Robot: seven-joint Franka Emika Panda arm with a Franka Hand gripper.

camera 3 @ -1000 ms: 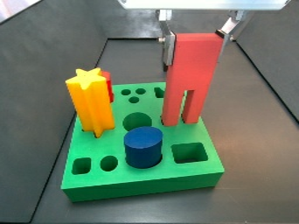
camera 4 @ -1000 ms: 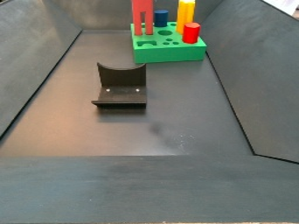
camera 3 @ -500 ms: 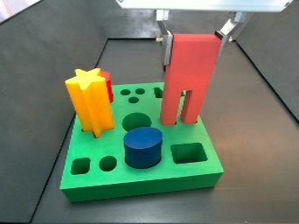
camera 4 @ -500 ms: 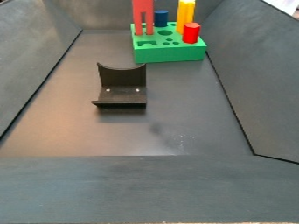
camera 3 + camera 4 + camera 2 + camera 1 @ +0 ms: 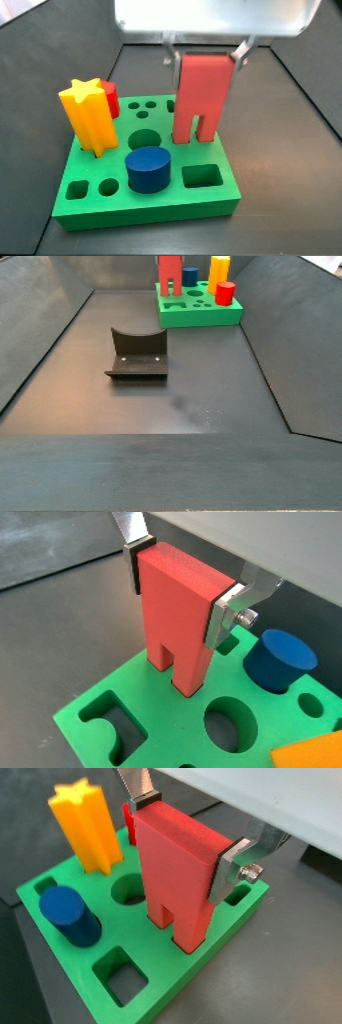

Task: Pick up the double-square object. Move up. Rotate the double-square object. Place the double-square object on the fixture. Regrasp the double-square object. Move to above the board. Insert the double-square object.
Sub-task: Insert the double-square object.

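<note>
Two square legs of the double-square object [image 5: 181, 873] point straight down at the board [image 5: 201, 973], and its long axis stands upright — this vertical alignment is the relation on which the insertion depends. The object hangs from the gripper [image 5: 181, 582], whose jaws are clamped on the two narrow edges of its upper end; one silver finger [image 5: 134, 557] presses one edge and the opposite finger [image 5: 230, 607] the other, in both wrist views. In both wrist views the leg tips appear at or just inside the top face of the board, near its far edge as a side view [image 5: 201, 95] shows it; they appear to have just entered the matching holes. Judged from this, the step in hand is the insertion, and the next move calls for a straight descent with no tilt. Around it stand the yellow star prism [image 5: 87, 115], a short dark-red peg [image 5: 110, 98] behind it and a blue cylinder [image 5: 147, 168], all apart from the held block. Well apart on the worktop, the fixture [image 5: 138, 353] stands bare.
</note>
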